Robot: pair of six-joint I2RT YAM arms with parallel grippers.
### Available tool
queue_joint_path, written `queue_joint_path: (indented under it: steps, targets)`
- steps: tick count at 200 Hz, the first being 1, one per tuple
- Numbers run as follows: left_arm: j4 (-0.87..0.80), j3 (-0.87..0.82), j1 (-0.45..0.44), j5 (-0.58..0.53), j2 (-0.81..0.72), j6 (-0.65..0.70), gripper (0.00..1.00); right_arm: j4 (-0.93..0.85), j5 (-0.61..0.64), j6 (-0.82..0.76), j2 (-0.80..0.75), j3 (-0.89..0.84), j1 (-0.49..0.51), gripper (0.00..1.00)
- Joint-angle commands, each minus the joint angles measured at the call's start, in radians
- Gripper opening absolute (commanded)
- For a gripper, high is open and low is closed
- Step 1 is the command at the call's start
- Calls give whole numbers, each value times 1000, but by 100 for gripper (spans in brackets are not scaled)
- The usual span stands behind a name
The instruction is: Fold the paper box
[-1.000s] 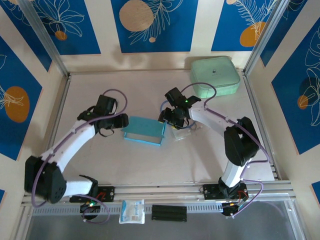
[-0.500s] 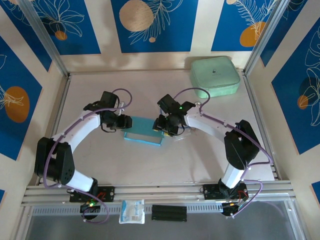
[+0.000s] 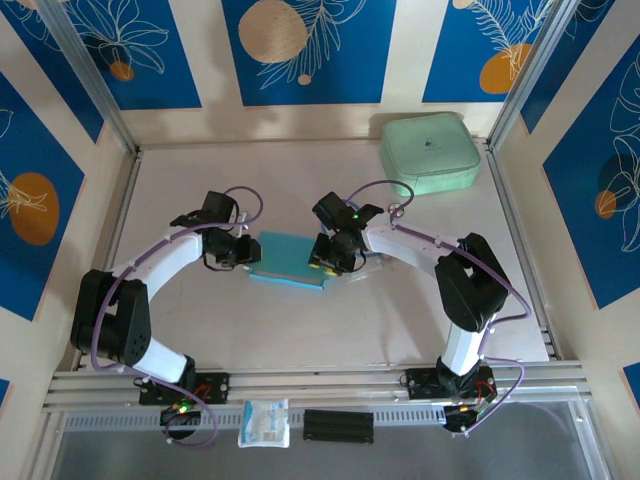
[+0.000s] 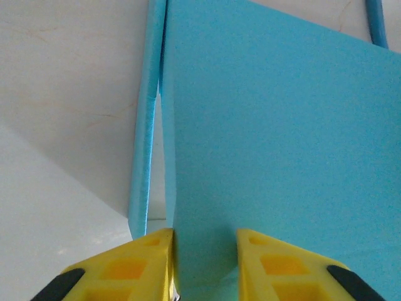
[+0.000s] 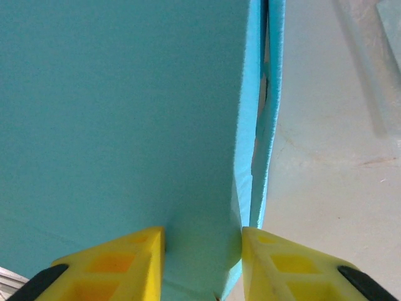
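Left tool (image 3: 244, 250): being narrowed at the left end of the paper box (image 3: 290, 257), fingers part-way apart; a grip cannot be told.
Right tool (image 3: 325, 252): being narrowed likewise at the right end; a grip cannot be told.
Paper box: lying flat mid-worktop (image 3: 300, 330), being closed in on from both ends.
Meaning: the lid is probably being folded down.
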Motion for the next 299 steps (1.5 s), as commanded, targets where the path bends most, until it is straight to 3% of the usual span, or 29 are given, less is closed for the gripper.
queue_joint_path:
  steps: [1,39,91,138,190,299]
  targets:
    - [25,-19,-1,48,8,-16,27,14,-13,0,21,6,0,33]
    - [15,-35,-12,-9,1,0,26,4,9,-34,55,8,-3,24]
    - [40,-71,-26,-32,12,1,23,-43,95,-75,90,22,10,23]
    - [13,-79,-55,-139,26,29,23,-94,183,-101,117,34,16,23]
    - [-18,-87,-109,-318,38,53,24,-208,362,-133,166,98,56,25]
    - [48,-99,-112,-263,61,56,37,-219,324,-159,104,152,5,48]
